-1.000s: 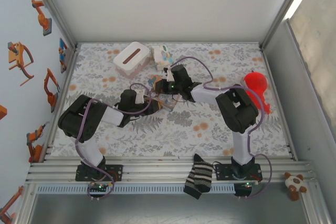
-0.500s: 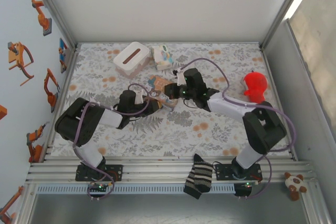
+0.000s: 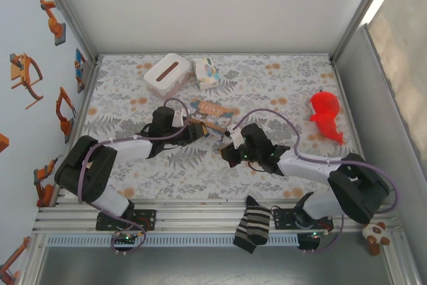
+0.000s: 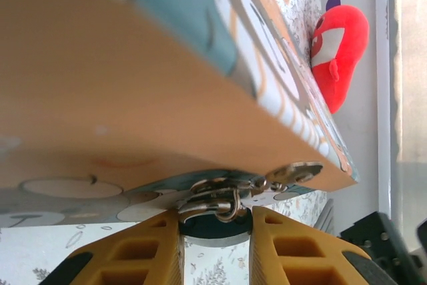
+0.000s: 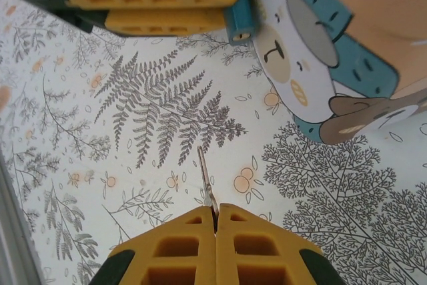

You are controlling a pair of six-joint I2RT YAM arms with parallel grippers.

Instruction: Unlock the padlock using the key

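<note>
Metal, small and rigid, the padlock [image 4: 212,229] hangs on the printed box's [image 3: 208,113] clasp [image 4: 220,195]. It likely feels light and slippery. The left gripper [image 4: 215,221] pinches its body. The right gripper [image 5: 215,210], nearer and rightward, is closed on the thin key [image 5: 206,181].

key [image 5: 207,178]: thin bright metal. padlock [image 4: 212,230]: dark, dull body. box [image 4: 120,98]: matt printed cardboard, shiny metal clasp [image 4: 293,173]. tabletop [image 5: 167,111]: matt print.
</note>
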